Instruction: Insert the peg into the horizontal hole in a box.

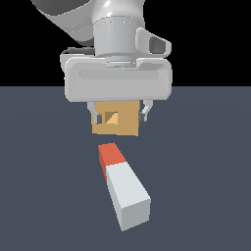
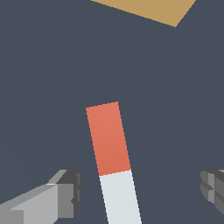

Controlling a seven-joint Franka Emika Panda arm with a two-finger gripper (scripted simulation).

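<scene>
Peg (image 1: 122, 188) lies flat on the dark grey floor (image 1: 206, 196), its orange-red end turned toward the box (image 1: 115, 119) and its grey-white end pointing away from it, nearer the exterior camera. Taking the box as landmark: the peg rests in front of the box's holed face, a short way off and not touching, and its long axis runs slightly askew rather than pointing straight at the face.

The gripper (image 1: 118, 112) hangs above the peg's red part, its jaws spread wide and holding nothing. In the exterior view the two fingertips (image 1: 145, 113) show on either side of the box's face, just below the wide white hand body. In the wrist view the peg (image 2: 112, 157) runs up through the gap between the two fingers (image 2: 65, 192), clear of both, with open floor on each side; the red end extends past the fingertips toward the box (image 2: 151, 9), of which only a tan corner shows at the frame's edge.

The hole (image 1: 111, 117) is a small square opening in the box's face, seen in the exterior view just beside one fingertip. The hand body covers the box's upper part in that view. Nothing lies on the floor between the peg's red end and the box.
</scene>
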